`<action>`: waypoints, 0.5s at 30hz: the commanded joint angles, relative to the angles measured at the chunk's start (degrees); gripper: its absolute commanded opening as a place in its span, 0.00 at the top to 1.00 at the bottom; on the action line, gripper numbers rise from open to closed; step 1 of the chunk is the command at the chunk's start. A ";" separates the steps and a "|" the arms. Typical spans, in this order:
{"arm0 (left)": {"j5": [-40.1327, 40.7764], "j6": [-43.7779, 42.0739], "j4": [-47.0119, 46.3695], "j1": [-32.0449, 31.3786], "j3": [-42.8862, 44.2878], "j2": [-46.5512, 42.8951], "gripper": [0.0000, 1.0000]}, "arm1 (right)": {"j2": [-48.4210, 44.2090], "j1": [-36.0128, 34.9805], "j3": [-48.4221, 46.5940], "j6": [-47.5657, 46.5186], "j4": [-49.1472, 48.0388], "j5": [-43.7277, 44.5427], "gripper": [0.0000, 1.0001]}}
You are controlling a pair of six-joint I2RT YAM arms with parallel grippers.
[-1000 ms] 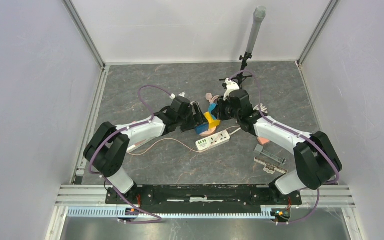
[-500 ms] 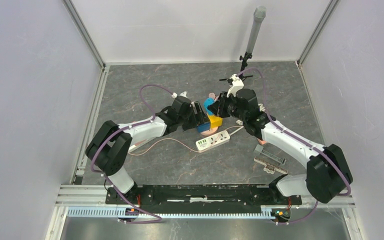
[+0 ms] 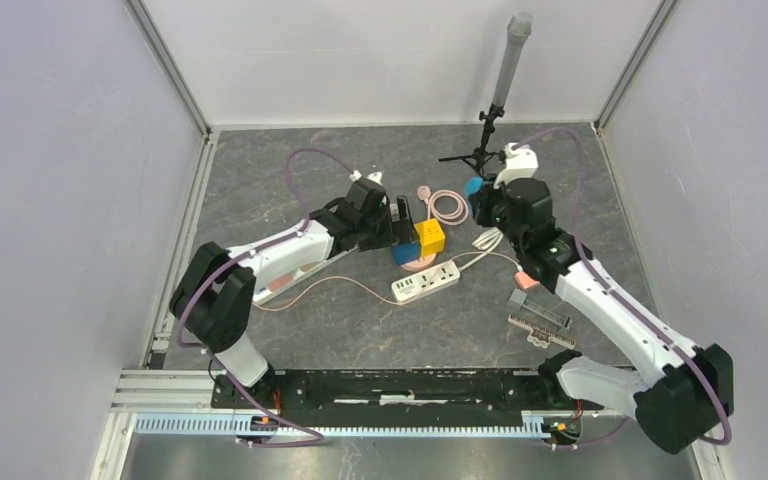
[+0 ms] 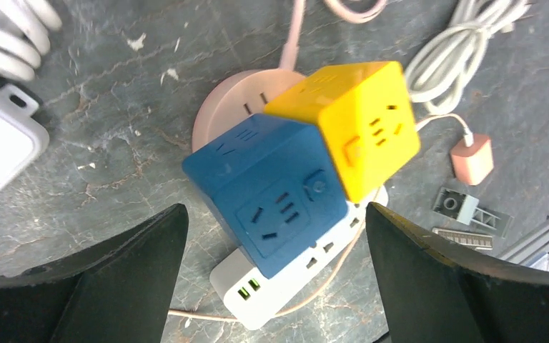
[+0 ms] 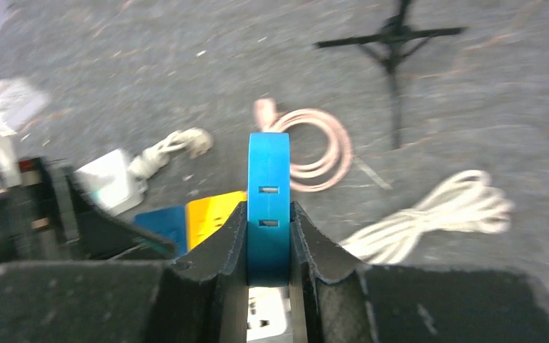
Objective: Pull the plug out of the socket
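My right claw (image 5: 269,214) is clamped on the blue plug (image 5: 269,168). The plug stands upright between the fingers, well apart from the cubes. My left claw (image 4: 273,214) has its jaws wide apart. Between them show the blue cube (image 4: 271,193) and the yellow cube (image 4: 350,125), touching each other over a pink round base (image 4: 221,107). Just beside these lies a white strip (image 3: 425,281). A pink cable coil (image 3: 447,207) lies between both claws. The table (image 3: 360,330) is grey with a stone pattern. Pale walls (image 3: 60,200) close three sides. A tripod (image 3: 506,65) stands at the upper right of the top view.
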State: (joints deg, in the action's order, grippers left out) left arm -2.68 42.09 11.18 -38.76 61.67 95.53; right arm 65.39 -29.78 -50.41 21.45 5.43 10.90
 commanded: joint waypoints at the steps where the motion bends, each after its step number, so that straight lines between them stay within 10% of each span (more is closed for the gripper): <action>1: 1.25 -7.50 5.10 -0.27 5.87 -6.58 0.00 | -4.57 5.22 1.31 -5.04 4.21 9.85 1.00; 7: 8.62 -7.66 11.03 -0.26 4.01 -15.39 0.00 | -7.80 18.55 5.10 -5.84 7.35 9.36 0.99; 15: 11.91 -7.66 15.37 -0.26 -2.83 -29.11 0.00 | -4.12 34.83 12.48 -1.17 0.13 -12.03 1.00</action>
State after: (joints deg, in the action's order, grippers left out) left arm 5.54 37.15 22.37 -38.76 61.58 71.66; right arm 59.53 -0.40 -41.52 17.43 11.49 12.10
